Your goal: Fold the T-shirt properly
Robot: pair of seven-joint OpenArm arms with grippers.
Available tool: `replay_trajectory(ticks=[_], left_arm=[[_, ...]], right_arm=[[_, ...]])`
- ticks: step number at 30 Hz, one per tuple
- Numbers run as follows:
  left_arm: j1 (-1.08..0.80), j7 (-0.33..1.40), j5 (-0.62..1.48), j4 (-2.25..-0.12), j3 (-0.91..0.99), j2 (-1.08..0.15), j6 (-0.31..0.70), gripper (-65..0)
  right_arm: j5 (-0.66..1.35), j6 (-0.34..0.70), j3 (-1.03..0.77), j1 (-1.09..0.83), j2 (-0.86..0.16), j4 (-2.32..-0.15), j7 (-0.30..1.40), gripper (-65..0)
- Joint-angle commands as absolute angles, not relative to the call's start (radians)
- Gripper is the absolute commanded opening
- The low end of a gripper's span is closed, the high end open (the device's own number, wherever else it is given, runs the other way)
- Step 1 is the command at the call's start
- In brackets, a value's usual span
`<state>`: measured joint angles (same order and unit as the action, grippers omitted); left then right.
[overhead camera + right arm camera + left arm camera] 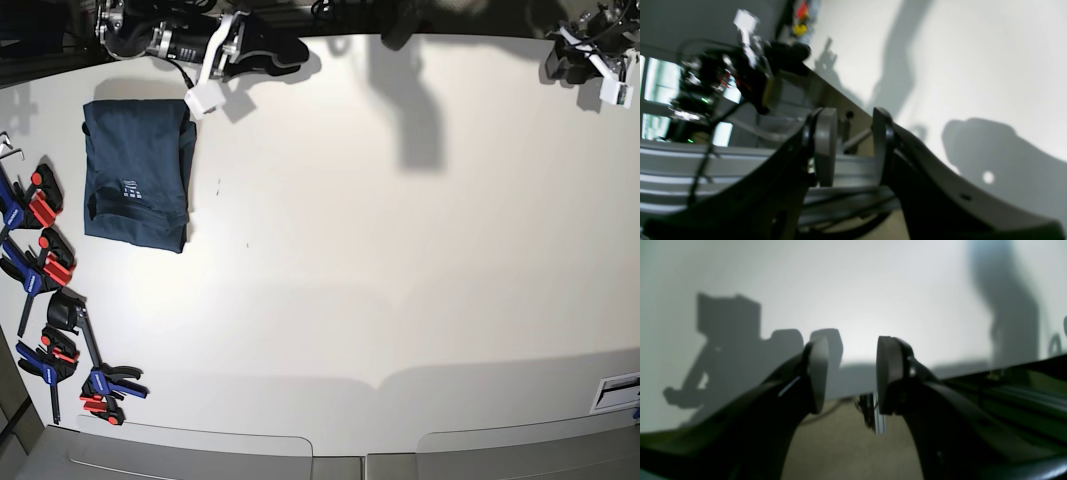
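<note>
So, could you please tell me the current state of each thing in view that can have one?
Dark navy-blue cotton T-shirt: folded into a compact rectangle, lying flat near the table's left edge, white label showing.
Left gripper: open, empty, off the shirt.
Right gripper: open, empty, at the table's far edge beside the shirt.
Red-and-blue bar clamps: fixed along the white table edge.

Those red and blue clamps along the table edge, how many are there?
4 clamps show, all down one side of the table: two beside the folded T-shirt, two nearer the front corner. Overlaps may hide more.
</note>
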<state>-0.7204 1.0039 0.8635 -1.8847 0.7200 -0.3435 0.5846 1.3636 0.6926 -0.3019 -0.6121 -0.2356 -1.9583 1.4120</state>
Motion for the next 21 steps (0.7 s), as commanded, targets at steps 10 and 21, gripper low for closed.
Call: replay_trajectory(ticks=[10, 21], left_arm=[[-0.734, 1.144, 0.883, -1.897, 0.728, -0.356, 0.591, -42.8], [-0.858, 1.159, 0.883, -1.896, 0.728, -0.376, 0.591, -42.8]], right_arm=[[1.386, 0.698, -0.301, -0.647, -0.348, -1.968, 1.396, -47.6], [1.386, 0.698, -0.3, -0.665, -0.349, -1.829, 1.396, -47.6]])
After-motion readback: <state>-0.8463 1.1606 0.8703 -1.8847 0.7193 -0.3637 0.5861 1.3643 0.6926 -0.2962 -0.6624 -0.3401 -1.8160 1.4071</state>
